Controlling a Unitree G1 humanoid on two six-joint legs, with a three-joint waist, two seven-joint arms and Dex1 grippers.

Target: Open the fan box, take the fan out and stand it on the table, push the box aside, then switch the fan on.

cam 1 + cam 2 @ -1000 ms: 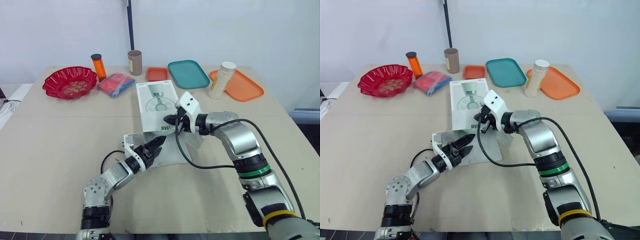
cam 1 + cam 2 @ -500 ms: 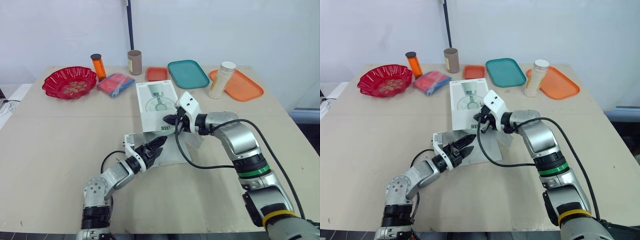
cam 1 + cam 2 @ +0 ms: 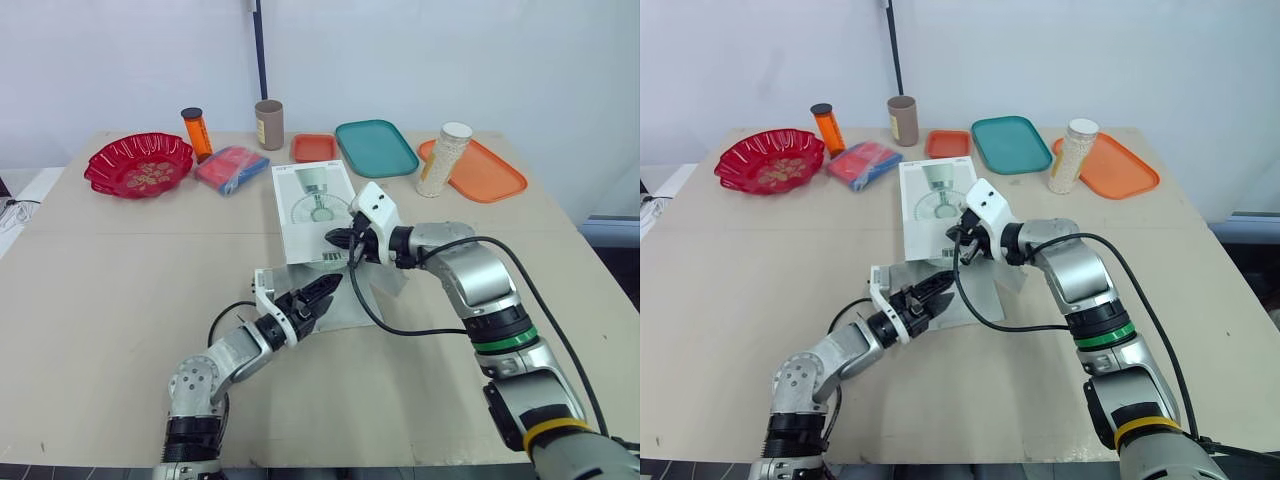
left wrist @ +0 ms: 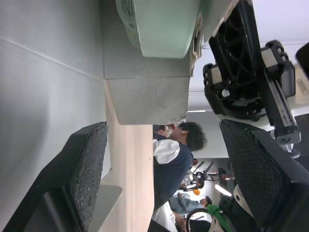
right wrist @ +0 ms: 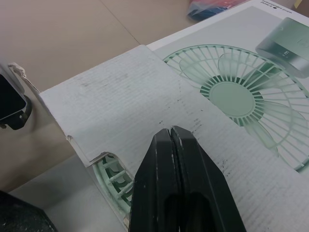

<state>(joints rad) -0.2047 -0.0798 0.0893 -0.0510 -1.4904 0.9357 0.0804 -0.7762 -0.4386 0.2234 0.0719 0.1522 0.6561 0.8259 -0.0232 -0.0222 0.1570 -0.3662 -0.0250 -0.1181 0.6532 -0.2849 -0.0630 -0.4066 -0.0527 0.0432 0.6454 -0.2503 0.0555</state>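
The beige surface (image 3: 100, 300) stands before a plain white wall. Nearest to us, the left end effector (image 3: 326, 291) has its fingers wide apart and holds nothing. It points to the right, across the front of the near, opened end of the fan box (image 3: 318, 205), which lies flat just beyond it. A little beyond, the right end effector (image 3: 340, 240) has its fingers pressed together with nothing between them, over the upper flap (image 5: 130, 106). We cannot tell if it touches the flap. Under this flap the green fan (image 5: 113, 181) is visible, inside the box.

We judge that the opening is nearly done. Left to do: pull the fan out, stand it up, push the box aside, switch it on.

Well beyond both end effectors lie a red bowl (image 3: 138, 165) and a teal tray (image 3: 376, 148).
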